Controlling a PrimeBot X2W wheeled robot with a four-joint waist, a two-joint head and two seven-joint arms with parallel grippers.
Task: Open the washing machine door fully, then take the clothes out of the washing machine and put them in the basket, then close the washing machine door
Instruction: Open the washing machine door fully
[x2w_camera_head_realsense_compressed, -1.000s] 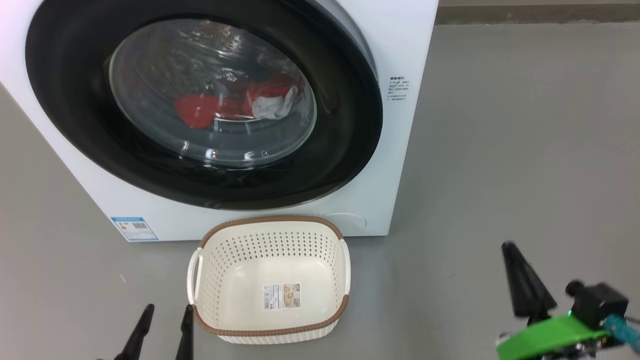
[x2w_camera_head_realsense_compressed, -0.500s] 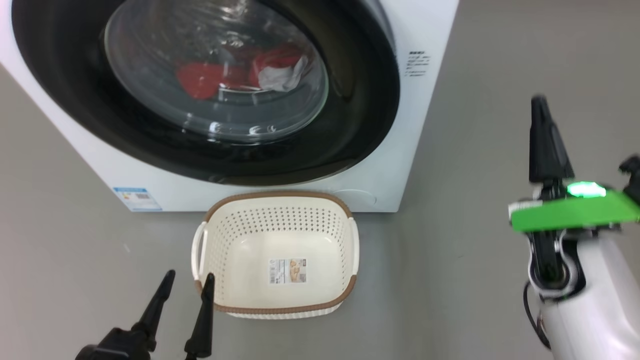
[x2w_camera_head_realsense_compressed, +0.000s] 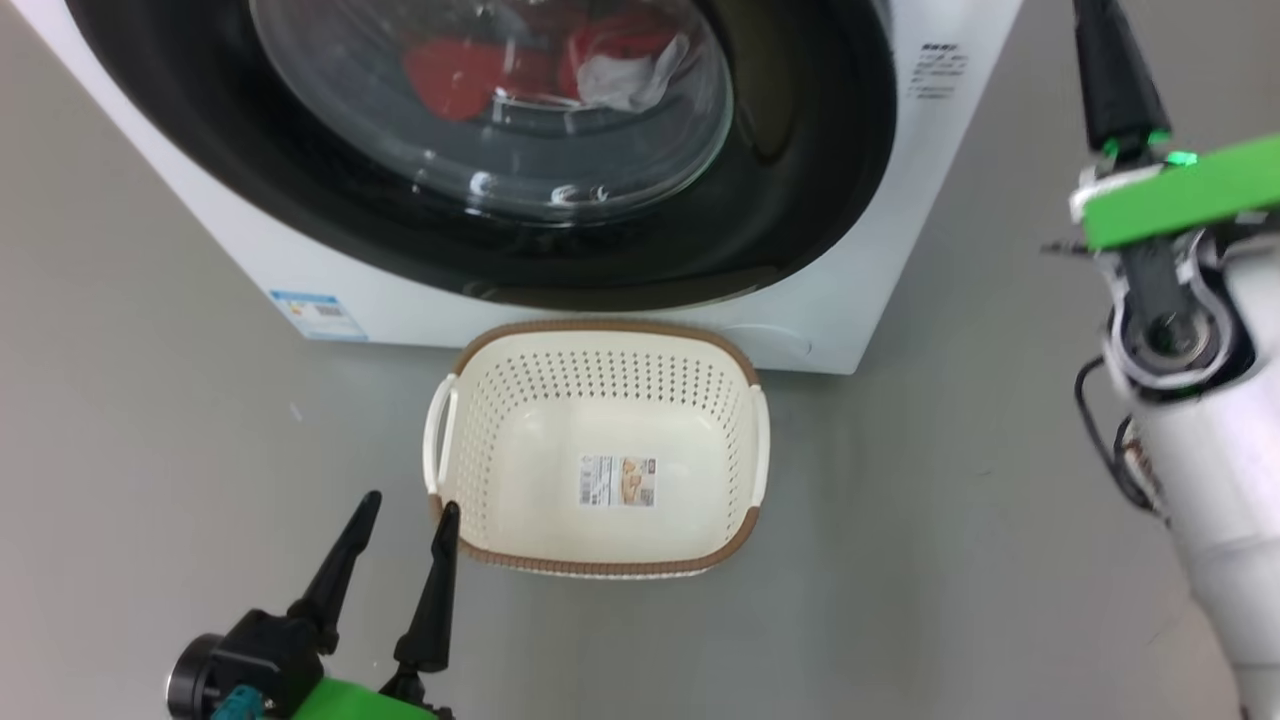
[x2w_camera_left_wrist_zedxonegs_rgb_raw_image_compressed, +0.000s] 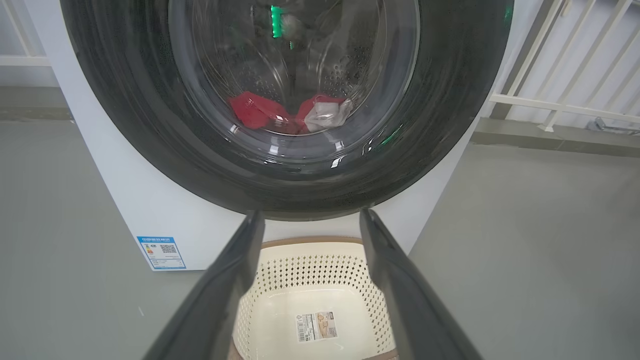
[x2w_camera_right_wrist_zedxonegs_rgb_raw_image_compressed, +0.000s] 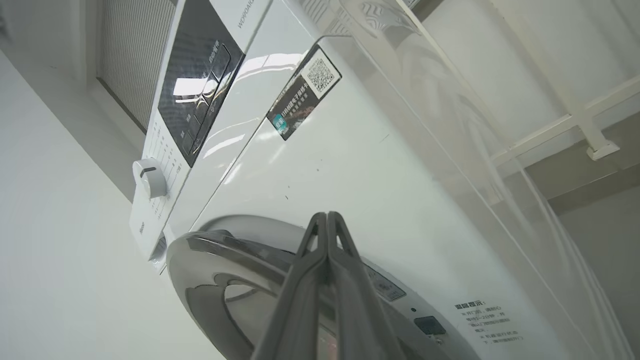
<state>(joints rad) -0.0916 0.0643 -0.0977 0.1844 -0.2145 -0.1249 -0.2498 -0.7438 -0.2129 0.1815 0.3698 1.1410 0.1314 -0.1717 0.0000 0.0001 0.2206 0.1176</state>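
Note:
The white washing machine stands ahead with its black-rimmed round door against the front. Red and white clothes lie in the drum behind the glass, and show as the clothes through the window in the left wrist view. On the floor before it sits the cream basket, nothing in it but a paper label. My left gripper is open just left of the basket's near corner. My right gripper is shut on nothing, raised right of the machine and pointing at its front above the door.
Grey floor spreads right of the machine and the basket. A white railing stands behind the machine on the right. The control panel and a knob sit at the machine's top.
The head camera has tilted down and shifted. My right arm rose from low at the right to beside the machine, its fingers closing fully. The left gripper came further into view, still open.

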